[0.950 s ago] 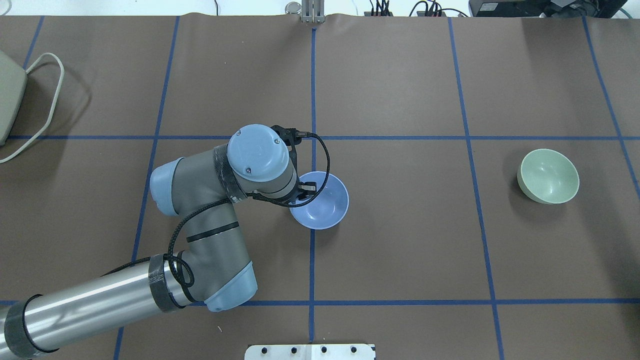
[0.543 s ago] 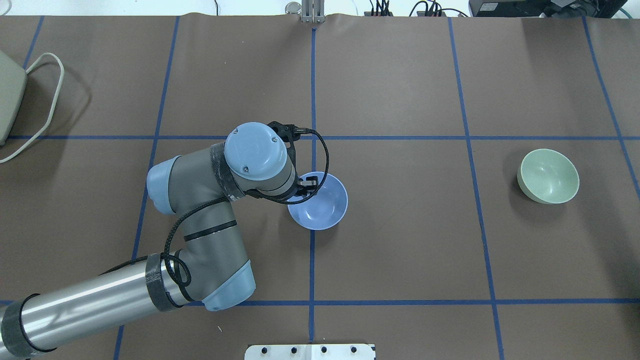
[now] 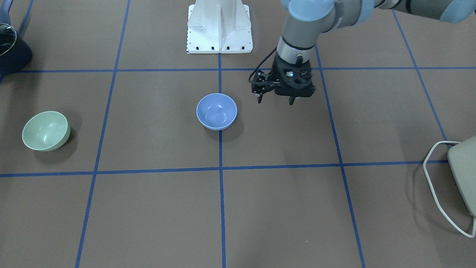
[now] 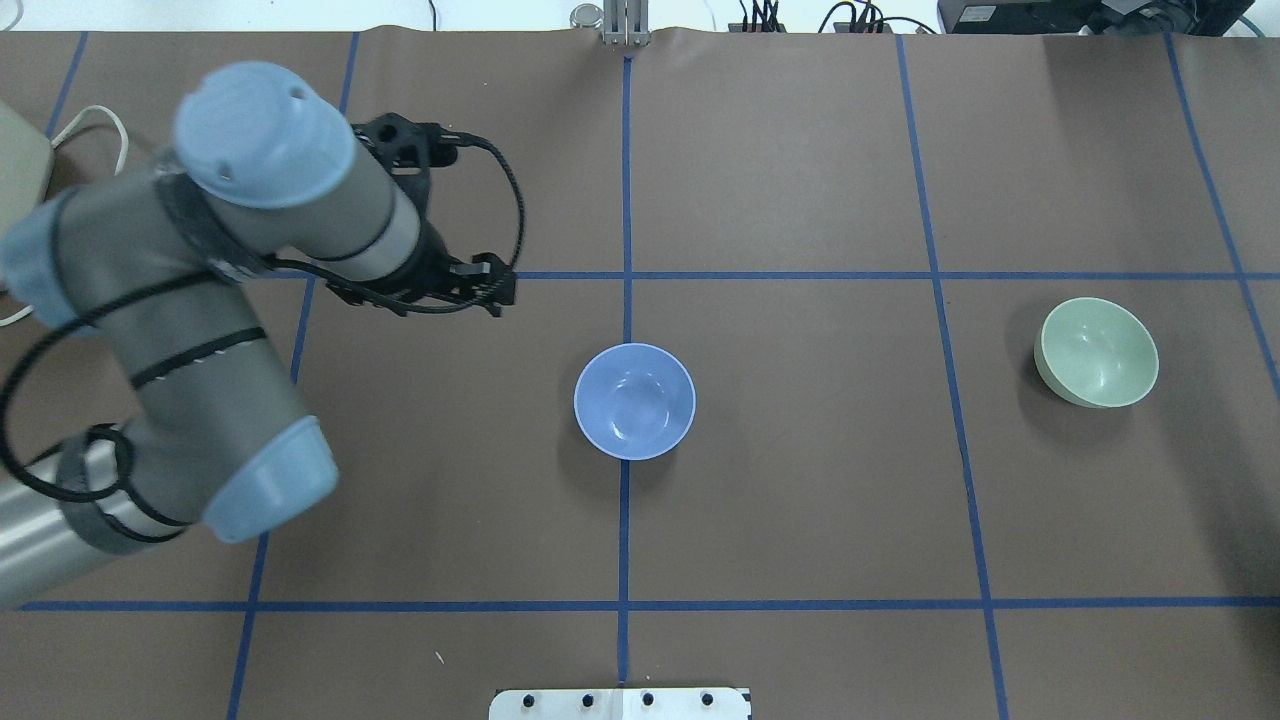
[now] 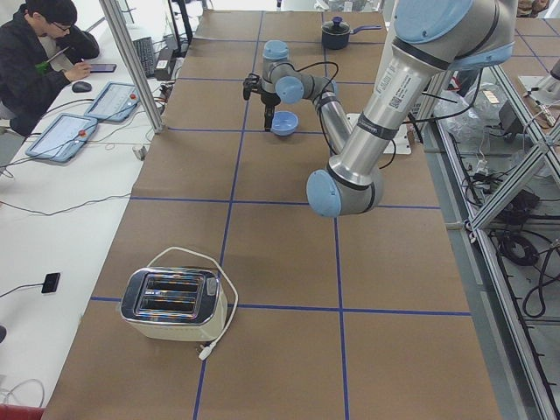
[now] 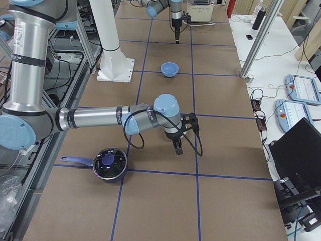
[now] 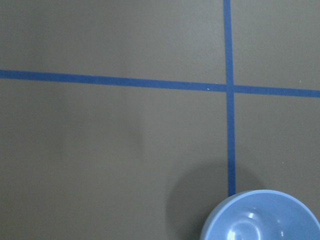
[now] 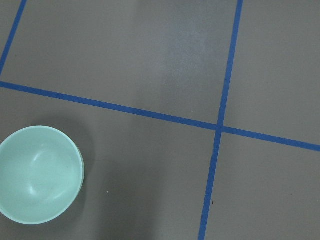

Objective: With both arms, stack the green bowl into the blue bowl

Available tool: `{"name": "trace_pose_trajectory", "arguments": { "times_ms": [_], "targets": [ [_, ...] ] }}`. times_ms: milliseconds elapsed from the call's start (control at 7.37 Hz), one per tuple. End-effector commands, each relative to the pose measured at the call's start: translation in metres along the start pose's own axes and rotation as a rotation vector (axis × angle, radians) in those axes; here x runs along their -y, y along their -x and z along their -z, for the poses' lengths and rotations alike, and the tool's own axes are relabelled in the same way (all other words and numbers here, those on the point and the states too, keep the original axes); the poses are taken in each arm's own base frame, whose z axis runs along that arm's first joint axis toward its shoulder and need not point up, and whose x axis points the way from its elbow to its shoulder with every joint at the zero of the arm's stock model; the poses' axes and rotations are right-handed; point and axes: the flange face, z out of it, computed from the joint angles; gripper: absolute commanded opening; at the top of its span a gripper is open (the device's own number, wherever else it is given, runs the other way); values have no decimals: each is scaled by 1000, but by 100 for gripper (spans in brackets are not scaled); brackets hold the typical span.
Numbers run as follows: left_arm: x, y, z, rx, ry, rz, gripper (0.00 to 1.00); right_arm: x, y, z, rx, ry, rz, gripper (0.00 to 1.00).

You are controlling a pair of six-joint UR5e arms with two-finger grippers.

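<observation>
The blue bowl (image 4: 634, 401) stands upright and empty on the table's centre line; it also shows in the front view (image 3: 216, 111) and at the bottom right of the left wrist view (image 7: 265, 217). My left gripper (image 3: 275, 100) hangs open and empty above the table, apart from the blue bowl, on its left in the overhead view (image 4: 440, 292). The green bowl (image 4: 1097, 352) sits alone at the far right, upright, and shows in the right wrist view (image 8: 37, 175). My right gripper (image 6: 178, 145) shows only in the exterior right view; I cannot tell whether it is open or shut.
A toaster (image 5: 171, 302) with a white cord stands at the table's left end. A dark pot (image 6: 109, 163) sits near the robot's right side. The white pedestal (image 3: 219, 26) stands at the robot's edge. Blue tape lines grid the brown table (image 4: 800, 500).
My left gripper has left the blue bowl's rim, risen and swung away to the left and farther from the robot. The blue bowl stays on the centre line. The green bowl has not moved.
</observation>
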Motion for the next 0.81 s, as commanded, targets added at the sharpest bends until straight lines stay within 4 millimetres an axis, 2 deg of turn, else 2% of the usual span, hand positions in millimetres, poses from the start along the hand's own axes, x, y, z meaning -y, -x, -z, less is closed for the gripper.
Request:
{"name": "trace_pose_trajectory", "arguments": {
  "times_ms": [0, 136, 271, 407, 543, 679],
  "targets": [
    [26, 137, 47, 75, 7, -106, 97, 5, 7, 5, 12, -18, -113, 100],
    [40, 220, 72, 91, 19, -173, 97, 8, 18, 6, 16, -17, -137, 100],
    [41, 315, 96, 107, 33, -205, 98, 11, 33, -3, 20, 3, -157, 100],
    [39, 404, 119, 155, 33, -247, 98, 18, 63, -14, 17, 22, -192, 100],
    [23, 484, 134, 157, 36, -195, 98, 25, 86, -25, 11, 34, -197, 100],
    [1, 532, 142, 179, 48, -229, 98, 30, 101, -34, 8, 45, -188, 100]
  ]
}}
